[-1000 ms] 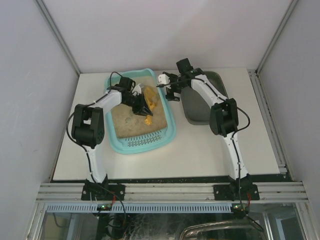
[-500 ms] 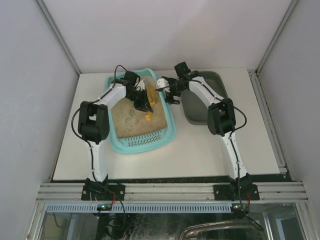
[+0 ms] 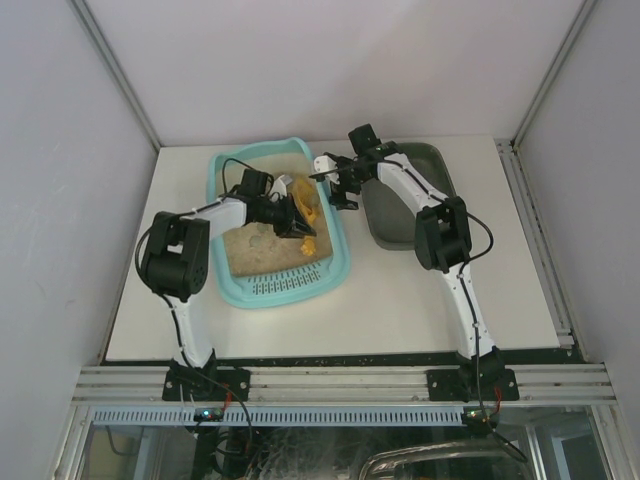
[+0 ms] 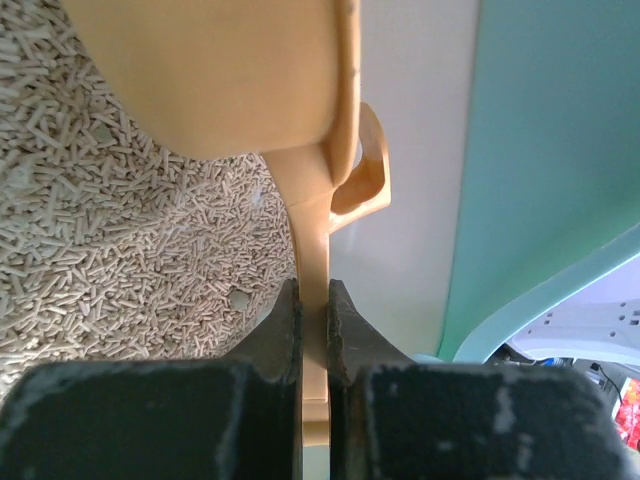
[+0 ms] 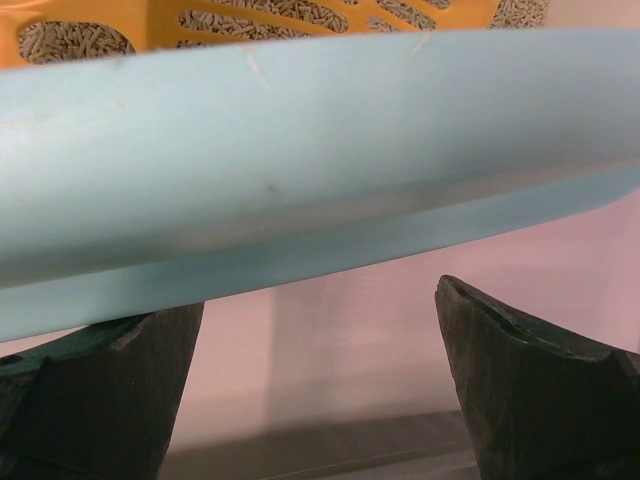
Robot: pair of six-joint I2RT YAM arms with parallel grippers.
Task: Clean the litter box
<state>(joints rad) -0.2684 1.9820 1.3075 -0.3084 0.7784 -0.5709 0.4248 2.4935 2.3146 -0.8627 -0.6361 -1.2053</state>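
The light-teal litter box [image 3: 338,240] lies left of centre, with tan litter [image 3: 255,245] inside and its grate strip [image 3: 285,288] at the near end. My left gripper [image 3: 285,213] is shut on the handle of an orange scoop [image 3: 305,203] over the litter by the right wall. In the left wrist view the fingers [image 4: 285,325] clamp the handle [image 4: 312,240], and the scoop's bowl [image 4: 230,70] is over litter pellets [image 4: 120,230]. My right gripper [image 3: 340,192] is open at the box's right rim [image 5: 300,150]. Its fingers [image 5: 540,390] stand apart below that rim.
A dark grey tray [image 3: 400,225] lies right of the litter box, under the right arm. Grey walls close in the table on three sides. Bare tabletop [image 3: 400,300] lies in front of both trays.
The left gripper has swung the scoop within the litter box, first toward the far end, then back nearer. The right gripper barely moved at the box's rim and stays open.
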